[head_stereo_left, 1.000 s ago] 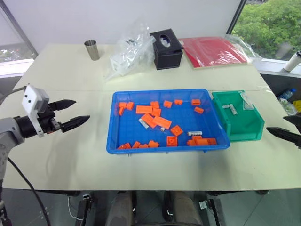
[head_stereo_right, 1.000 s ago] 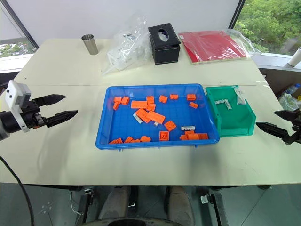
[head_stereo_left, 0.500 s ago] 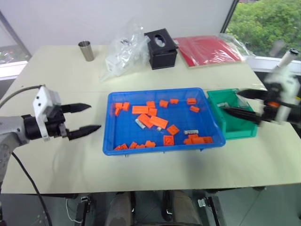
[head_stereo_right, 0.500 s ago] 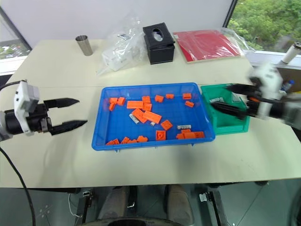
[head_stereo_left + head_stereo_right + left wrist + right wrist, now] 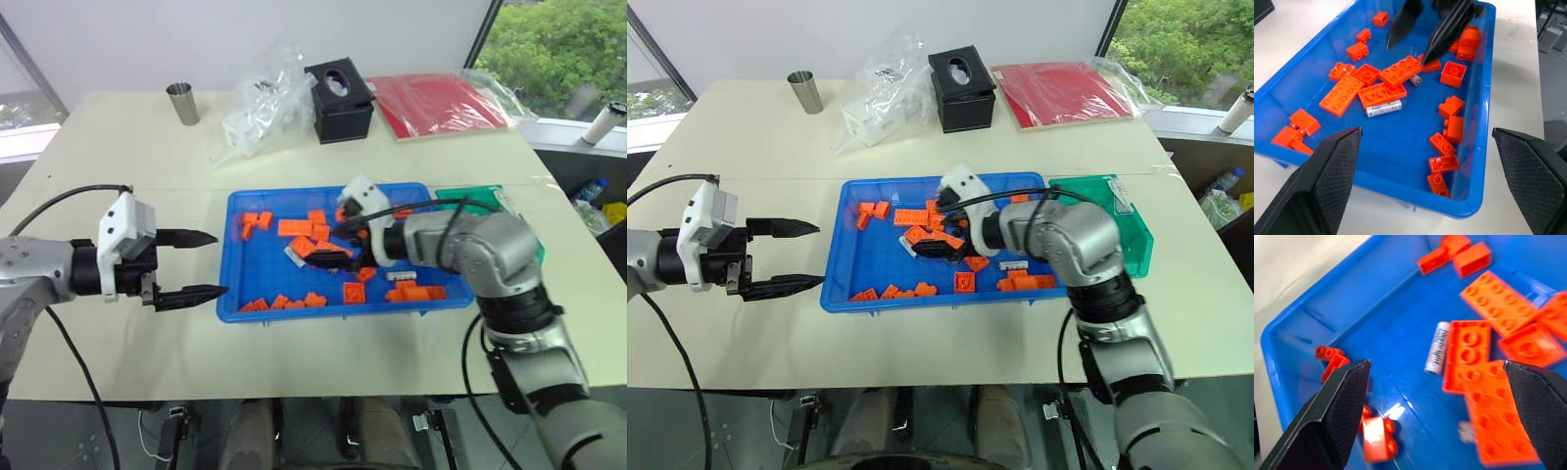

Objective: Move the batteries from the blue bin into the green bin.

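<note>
Item: battery (image 5: 1437, 347), small metal cylinder, lay in blue bin (image 5: 235, 211) beside orange blocks (image 5: 1467, 352); likely light, stiff, slippery, best pinched mid-length. My right gripper (image 5: 343, 243) hovered above, wide open, empty.

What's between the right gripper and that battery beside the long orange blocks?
Nothing visible. The right gripper, open, hangs over the battery, which lies bare on the blue bin floor. An orange block touches one long side; the other side is free.
</note>
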Robot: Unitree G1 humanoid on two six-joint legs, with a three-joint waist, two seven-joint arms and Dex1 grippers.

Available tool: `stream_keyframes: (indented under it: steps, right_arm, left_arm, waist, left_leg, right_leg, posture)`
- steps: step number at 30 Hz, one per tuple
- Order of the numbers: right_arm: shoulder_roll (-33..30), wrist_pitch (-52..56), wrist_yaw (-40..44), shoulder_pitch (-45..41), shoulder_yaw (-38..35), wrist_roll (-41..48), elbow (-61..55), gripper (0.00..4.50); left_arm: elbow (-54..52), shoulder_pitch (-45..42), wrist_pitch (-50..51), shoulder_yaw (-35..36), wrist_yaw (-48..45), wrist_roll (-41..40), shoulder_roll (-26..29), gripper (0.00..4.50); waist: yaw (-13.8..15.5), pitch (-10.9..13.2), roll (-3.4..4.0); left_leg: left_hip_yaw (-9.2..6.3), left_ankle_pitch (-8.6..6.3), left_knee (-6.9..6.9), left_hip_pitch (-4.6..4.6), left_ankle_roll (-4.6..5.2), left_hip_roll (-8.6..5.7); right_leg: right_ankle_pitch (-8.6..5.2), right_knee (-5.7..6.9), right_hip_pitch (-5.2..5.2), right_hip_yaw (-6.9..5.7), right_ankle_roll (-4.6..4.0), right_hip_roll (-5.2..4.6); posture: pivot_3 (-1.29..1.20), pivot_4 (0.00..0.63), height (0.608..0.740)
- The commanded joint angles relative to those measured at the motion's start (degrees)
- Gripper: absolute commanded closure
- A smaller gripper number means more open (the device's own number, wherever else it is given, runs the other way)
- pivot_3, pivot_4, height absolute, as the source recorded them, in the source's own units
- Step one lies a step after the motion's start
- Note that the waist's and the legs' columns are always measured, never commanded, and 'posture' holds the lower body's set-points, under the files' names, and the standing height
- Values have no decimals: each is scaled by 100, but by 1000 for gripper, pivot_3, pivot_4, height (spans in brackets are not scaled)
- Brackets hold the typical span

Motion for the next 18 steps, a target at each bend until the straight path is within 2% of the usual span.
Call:
stream_keyframes:
  steps: [1,8,18]
  right_arm:
    - [343,-11,-131,-189,132,-151,238,37]
    - [742,-232,-60,-256,435,-398,656,37]
    - [847,-473,182,-291,626,-620,695,37]
  left_arm:
    - [-52,-128,-19,-11,41,-9,36,0]
    - [22,-268,-84,-187,106,37,-40,0]
    - [26,-366,-63,-243,150,14,-105,0]
  waist:
    - [0,0,0]
    - [0,0,0]
    - [-11,0,0]
  left_leg:
    - [0,0,0,1,0,0]
    - [-1,0,0,2,0,1]
    - [0,0,-1,3,0,2]
  right_leg:
    - [0,1,0,0,0,0]
    - [0,2,1,-1,1,2]
    - [1,3,0,-1,2,3]
  posture:
    - [0,150,736]
    - [0,150,736]
    - [0,150,736]
